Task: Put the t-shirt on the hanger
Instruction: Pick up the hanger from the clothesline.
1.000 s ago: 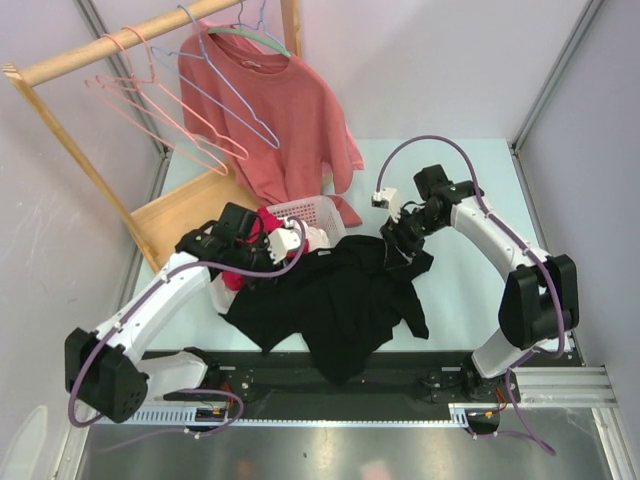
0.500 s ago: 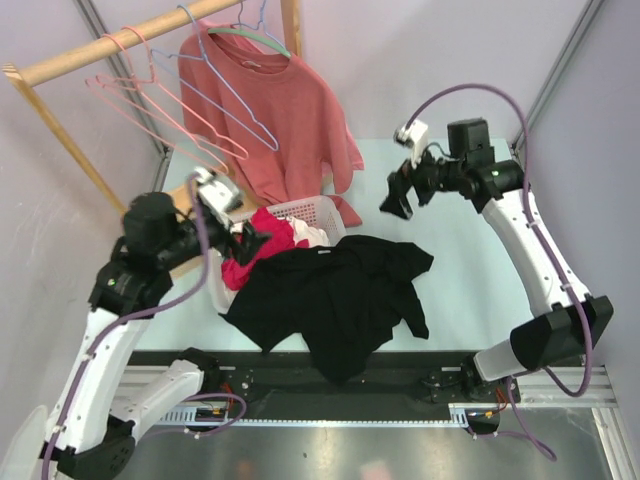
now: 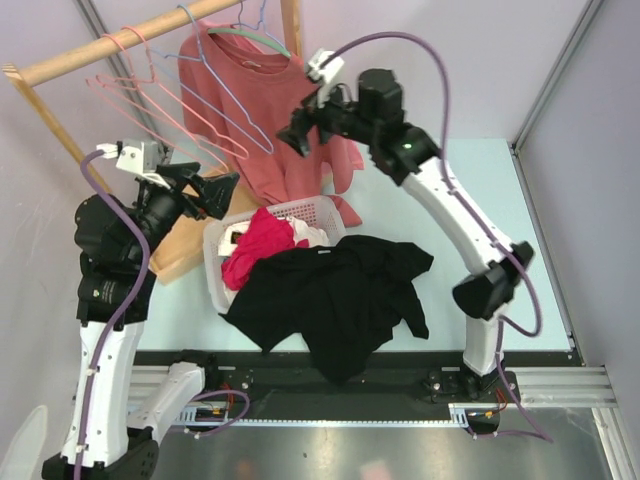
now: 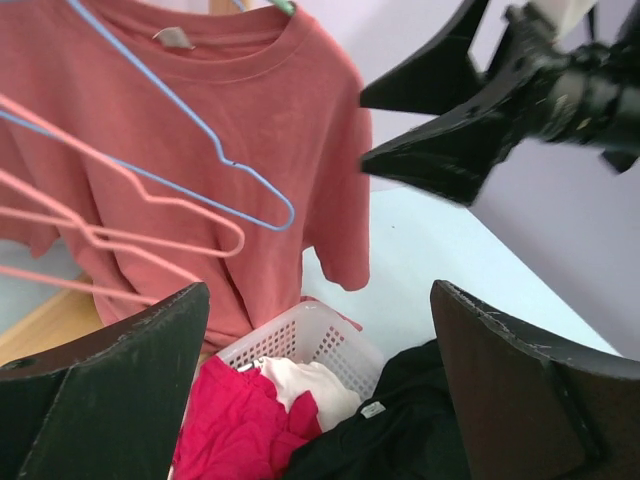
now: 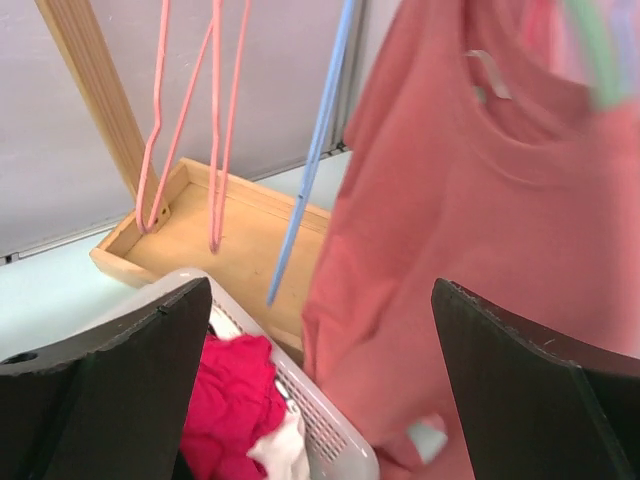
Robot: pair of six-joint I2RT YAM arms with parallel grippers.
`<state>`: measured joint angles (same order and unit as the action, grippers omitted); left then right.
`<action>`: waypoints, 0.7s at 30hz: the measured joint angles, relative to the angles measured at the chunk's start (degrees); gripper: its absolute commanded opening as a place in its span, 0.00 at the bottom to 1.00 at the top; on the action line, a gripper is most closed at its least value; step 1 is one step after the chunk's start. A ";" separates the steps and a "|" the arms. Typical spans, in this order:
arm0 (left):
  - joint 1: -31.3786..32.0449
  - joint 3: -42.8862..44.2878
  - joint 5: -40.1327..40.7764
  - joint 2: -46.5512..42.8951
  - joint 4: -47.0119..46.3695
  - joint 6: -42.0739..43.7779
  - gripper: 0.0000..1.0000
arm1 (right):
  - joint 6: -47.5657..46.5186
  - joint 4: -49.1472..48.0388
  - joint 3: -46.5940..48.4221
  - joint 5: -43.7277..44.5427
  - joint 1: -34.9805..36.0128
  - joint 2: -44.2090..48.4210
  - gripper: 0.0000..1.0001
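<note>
Nothing held
left gripper [image 3: 220, 194], right gripper [image 3: 297, 139] both splayed wide; t-shirt [image 3: 340, 295] heaped by near edge; hanger [image 4: 150, 83] over far-left corner.

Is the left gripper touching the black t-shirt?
Apart. The top view shows the left gripper open and high above the table, with the basket lying between it and the t-shirt.

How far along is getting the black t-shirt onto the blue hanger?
Nothing is done: the t-shirt lies crumpled on the table. In hand: nothing; the left gripper and right gripper are open, empty, up near the hanger on the rail. Left: grab hanger, thread shirt.
</note>
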<state>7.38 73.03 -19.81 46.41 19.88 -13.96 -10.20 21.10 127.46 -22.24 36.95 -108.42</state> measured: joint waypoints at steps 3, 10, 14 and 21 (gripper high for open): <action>-2.01 -1.05 -0.02 -1.46 -0.35 -2.08 1.00 | -0.20 -0.59 4.26 1.70 2.67 -5.11 0.95; -3.52 -3.41 -0.02 -6.08 -3.04 -4.68 1.00 | -1.20 -1.51 7.17 3.96 5.25 -11.30 0.82; -3.72 -3.96 -0.02 -6.03 -4.42 -5.14 1.00 | -1.53 -2.45 7.17 4.46 5.44 -13.00 0.66; -3.80 -4.37 -0.09 -5.38 -4.39 -5.14 1.00 | -1.92 -3.10 7.17 4.98 4.83 -15.08 0.49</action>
<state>3.57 68.66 -19.90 41.04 15.49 -19.09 -12.12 18.00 134.63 -17.26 41.78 -123.50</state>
